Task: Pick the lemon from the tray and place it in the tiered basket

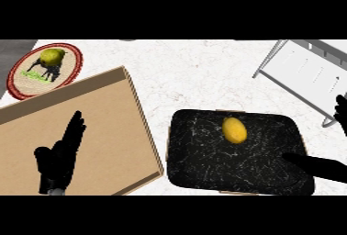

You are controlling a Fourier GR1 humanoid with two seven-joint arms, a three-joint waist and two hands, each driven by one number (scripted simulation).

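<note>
A yellow lemon [234, 129] lies in the upper middle of a black speckled tray [196, 160]. My right hand [324, 166] comes in from the right edge, its thumb stretched over the tray's lower right part and its fingers [341, 108] up at the right edge; it is open and apart from the lemon. The white wire tiered basket [308, 71] stands at the upper right. My left hand [61, 153] rests open, fingers straight, over the open brown box at the left.
A large open tan box [102, 119] covers the left of the white marble counter. A round plate with a red rim [46, 69] at the upper left holds a yellow-green fruit and a dark figure.
</note>
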